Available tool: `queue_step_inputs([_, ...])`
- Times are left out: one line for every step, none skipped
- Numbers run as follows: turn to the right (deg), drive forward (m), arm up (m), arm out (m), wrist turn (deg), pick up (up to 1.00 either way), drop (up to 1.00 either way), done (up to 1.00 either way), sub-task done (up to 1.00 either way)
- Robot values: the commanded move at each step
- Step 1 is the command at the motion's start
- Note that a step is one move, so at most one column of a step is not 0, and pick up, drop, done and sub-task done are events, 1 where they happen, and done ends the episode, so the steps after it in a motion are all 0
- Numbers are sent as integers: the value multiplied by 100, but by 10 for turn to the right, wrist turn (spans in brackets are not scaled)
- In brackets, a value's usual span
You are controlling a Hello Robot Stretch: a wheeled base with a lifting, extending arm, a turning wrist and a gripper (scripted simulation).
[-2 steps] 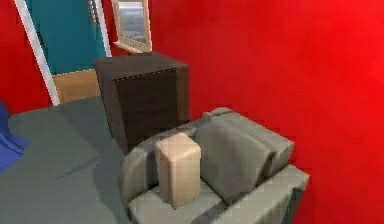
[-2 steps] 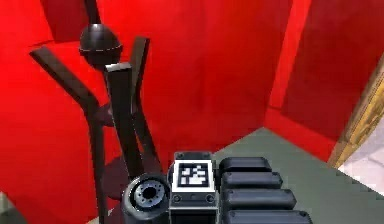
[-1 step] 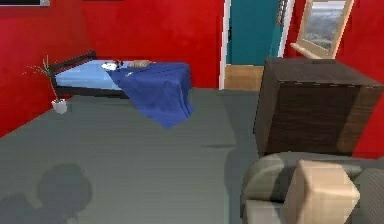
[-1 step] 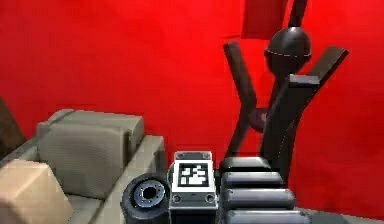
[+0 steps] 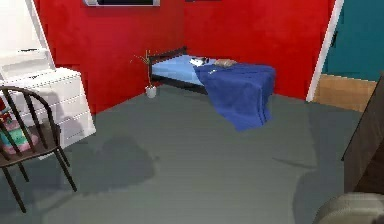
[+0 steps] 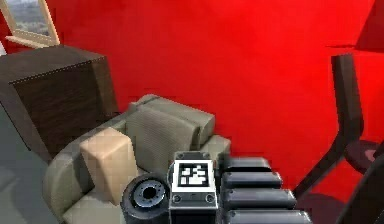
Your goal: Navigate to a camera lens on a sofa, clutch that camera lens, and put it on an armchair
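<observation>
**Position check: placing step**

1. The arm enters at the bottom edge of the arm side view, on the near side of the armchair. Its marker square stands in front of the armchair's seat.
2. The gripper sits just right of the marker. The state of its fingers cannot be determined.
3. A dark round part with a pale ring, the arm's own wrist joint, is just left of the marker, in front of the armchair's near arm and seat edge.
4. The ringed face is turned toward the camera.
5. A tan cushion lies on the armchair's seat, left of and beyond the wrist joint.
6. A dark cabinet stands beyond the armchair's left side. A red wall is behind the armchair.

Critical relation: the seat lies beyond and slightly left of the wrist joint. The placement is judged to need a short reach outward, keeping clear of the cushion.
</observation>
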Motion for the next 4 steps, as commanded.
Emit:
queue_step_inputs([0, 0, 0, 48, 0, 0, 0, 0, 0])
queue_step_inputs([0, 0, 0, 0, 390, 0, 0, 0, 0])
queue_step_inputs([0, 0, -46, 0, 0, 0, 0, 0, 0])
queue_step_inputs([0, 0, -32, 0, 0, 0, 0, 0, 0])
